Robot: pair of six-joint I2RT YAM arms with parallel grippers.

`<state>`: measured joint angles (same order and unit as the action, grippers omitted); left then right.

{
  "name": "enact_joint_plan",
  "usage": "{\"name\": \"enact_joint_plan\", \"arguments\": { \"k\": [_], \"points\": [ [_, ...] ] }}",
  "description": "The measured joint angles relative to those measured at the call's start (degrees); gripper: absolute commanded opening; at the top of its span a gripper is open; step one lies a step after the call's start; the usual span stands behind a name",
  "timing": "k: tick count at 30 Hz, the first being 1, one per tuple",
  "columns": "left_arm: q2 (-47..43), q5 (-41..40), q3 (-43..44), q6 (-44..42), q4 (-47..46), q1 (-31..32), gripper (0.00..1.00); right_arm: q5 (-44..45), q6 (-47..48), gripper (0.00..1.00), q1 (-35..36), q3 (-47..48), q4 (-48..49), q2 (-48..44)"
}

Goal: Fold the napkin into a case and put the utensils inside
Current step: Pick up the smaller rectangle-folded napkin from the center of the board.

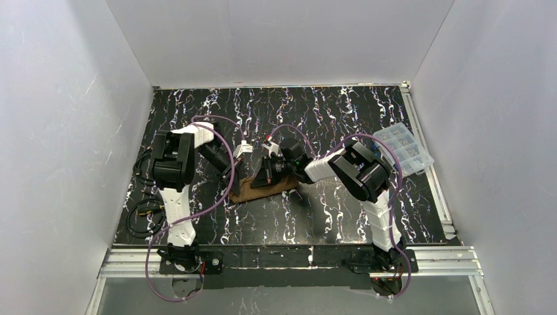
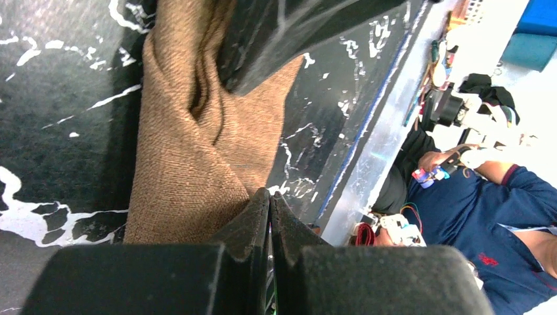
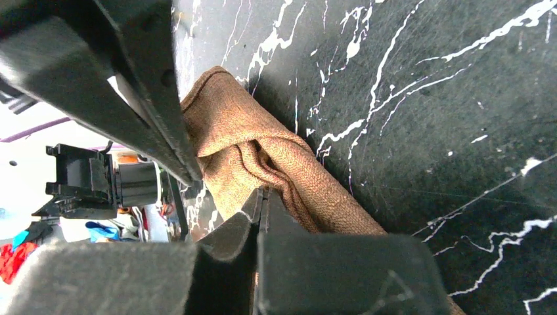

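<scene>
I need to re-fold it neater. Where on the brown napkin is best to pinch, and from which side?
Probably the loose corner of the napkin, approached low from the table beside it. The cloth lies flat and thin there, whereas the middle is bunched into thick, twisted folds that would likely slip or drag.

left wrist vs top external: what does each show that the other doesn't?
Only left wrist: the left gripper shut on a corner of the brown woven cloth napkin, its weave and twisted folds, and a person in a navy shirt beyond the table edge. Only top external: both arms whole and the clear plastic compartment box at the table's right side. Both: the napkin and the black white-veined table.
</scene>
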<state>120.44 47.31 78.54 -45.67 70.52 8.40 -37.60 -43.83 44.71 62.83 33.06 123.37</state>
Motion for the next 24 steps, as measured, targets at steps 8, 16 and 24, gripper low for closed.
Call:
{"name": "enact_joint_plan", "arguments": {
  "k": [8,16,24],
  "points": [
    [1.01,-3.21,-1.79,2.23,-3.19,0.0,0.0,0.13,-0.61,0.01,0.02,0.0,-0.02,0.0],
    [2.01,-3.32,-1.84,4.02,-3.89,0.79,0.0,0.33,-1.2,0.01,0.11,0.0,-0.15,-0.02],
    [-5.62,-10.1,-2.45,4.22,-5.66,2.73,0.42,0.31,-1.16,0.01,0.31,1.46,-3.48,0.0]
  ]
}}
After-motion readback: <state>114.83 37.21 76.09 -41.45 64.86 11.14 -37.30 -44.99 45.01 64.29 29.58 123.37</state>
